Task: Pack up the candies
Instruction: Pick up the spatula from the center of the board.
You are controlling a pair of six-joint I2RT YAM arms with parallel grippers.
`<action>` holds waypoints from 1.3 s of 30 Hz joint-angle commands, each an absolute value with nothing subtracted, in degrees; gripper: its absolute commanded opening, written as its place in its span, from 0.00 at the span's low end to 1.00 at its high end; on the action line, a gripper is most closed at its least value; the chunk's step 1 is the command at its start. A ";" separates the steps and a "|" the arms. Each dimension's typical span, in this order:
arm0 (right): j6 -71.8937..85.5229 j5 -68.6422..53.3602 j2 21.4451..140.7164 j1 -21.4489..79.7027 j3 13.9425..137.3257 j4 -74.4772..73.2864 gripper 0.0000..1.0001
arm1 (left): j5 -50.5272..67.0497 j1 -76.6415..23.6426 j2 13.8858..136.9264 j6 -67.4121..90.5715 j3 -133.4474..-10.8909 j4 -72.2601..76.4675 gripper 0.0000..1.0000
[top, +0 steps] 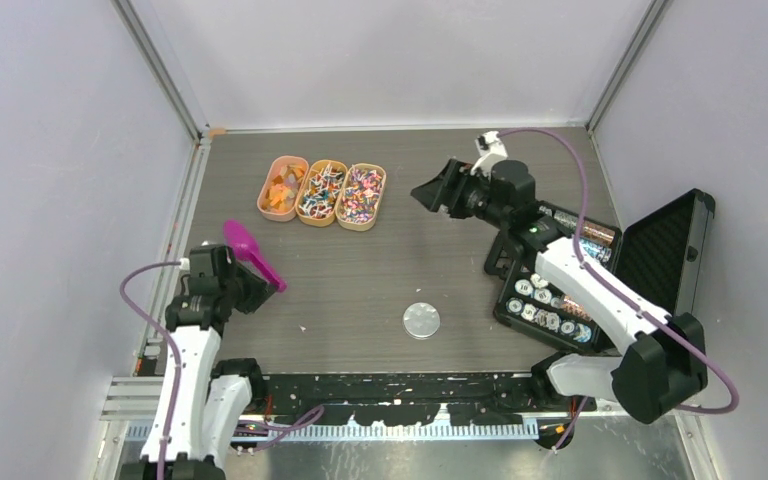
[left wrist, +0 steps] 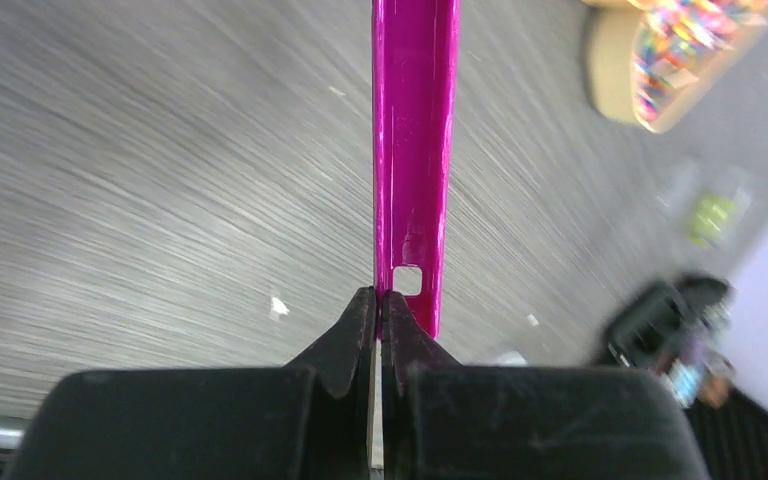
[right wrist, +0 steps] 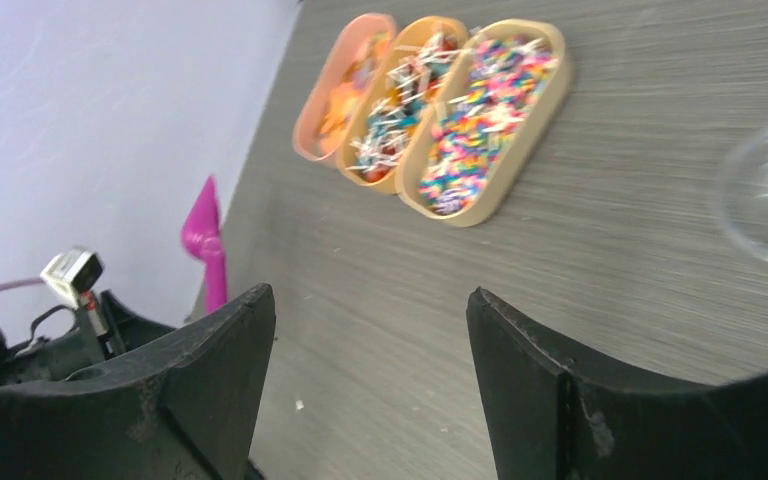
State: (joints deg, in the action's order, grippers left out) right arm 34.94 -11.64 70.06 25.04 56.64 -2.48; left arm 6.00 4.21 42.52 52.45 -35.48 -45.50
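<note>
Left gripper (left wrist: 378,305) clamps the handle of a magenta scoop (top: 251,253); its long axis runs diagonally, bowl toward the far left. Candies (top: 322,192) fill three oval dishes (top: 263,196) side by side at the table's far side, long axes near-to-far. Right gripper (right wrist: 368,310) hovers spread, empty.

Table (top: 360,290): dark grey, streaked grain
Scoop (top: 250,250): glossy magenta
Middle tray (right wrist: 372,186): orange-tan; mixed candies (right wrist: 405,110) white, red, blue
Tray left of it (right wrist: 305,152): salmon pink; orange candies (right wrist: 345,100)
Tray right of it (right wrist: 535,140): beige; speckled candies (right wrist: 485,110) pink, blue, yellow
</note>
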 commanded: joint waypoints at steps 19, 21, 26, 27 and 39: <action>72.52 -9.70 81.50 29.80 51.86 28.19 0.61 | 44.94 -11.82 32.75 82.48 -31.06 -1.82 0.00; 74.12 -11.35 82.72 30.19 52.11 31.37 0.61 | 46.11 -12.83 33.32 84.09 -30.69 2.36 0.00; 76.99 -17.98 87.80 31.79 52.79 43.92 0.61 | 48.81 -16.82 36.01 83.96 -31.73 7.80 0.00; 77.48 -19.17 88.56 32.12 52.74 47.14 0.61 | 49.16 -17.88 36.54 83.83 -31.92 8.24 0.00; 77.01 -24.77 90.84 33.13 52.91 52.94 0.57 | 44.68 -29.43 39.65 81.47 -31.68 11.03 0.00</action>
State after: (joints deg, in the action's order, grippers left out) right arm 77.19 -23.14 91.68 32.99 51.86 49.43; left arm 45.89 -27.20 39.38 82.26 -30.72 4.64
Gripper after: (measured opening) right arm 0.595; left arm 0.012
